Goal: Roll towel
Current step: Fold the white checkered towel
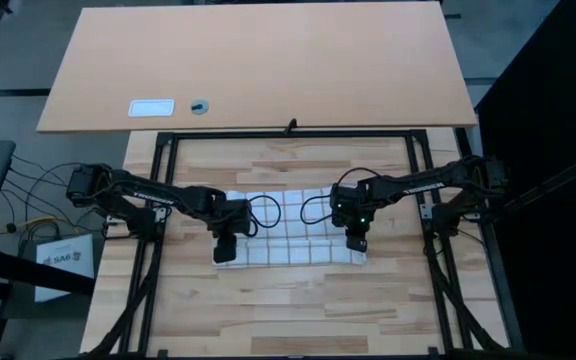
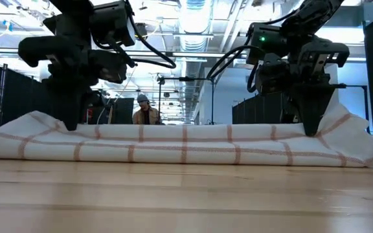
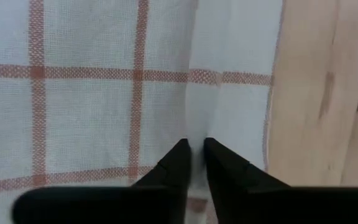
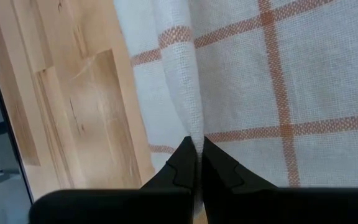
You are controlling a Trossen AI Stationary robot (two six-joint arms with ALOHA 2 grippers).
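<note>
Below, the right jaws [image 4: 197, 149] were clenched on a raised fold of the towel [image 4: 278, 81], the white cloth pinched into a thin ridge between the two dark tips. The left jaws [image 3: 194, 152] stood a narrow gap apart with a sliver of the same checked cloth between the tips; whether they gripped it or had let go could not be told.

Seen from above, the left jaws [image 1: 225, 250] sat at the towel's [image 1: 293, 240] left end and the right jaws [image 1: 355, 241] at its right end, both arms reaching inward from the sides. The towel lay stretched across the middle of the wooden table [image 1: 288, 310], its reddish-brown grid lines showing.

From table height the towel [image 2: 186, 145] appeared as a low, long band lying flat on the table [image 2: 186, 194], slightly lifted at each end where the jaws came down onto it.

A person [image 2: 145, 111] showed far back in the room.

Beyond the frame, a small white card [image 1: 151, 107] and a small round object [image 1: 200, 106] rested on a paler board [image 1: 318, 60].
</note>
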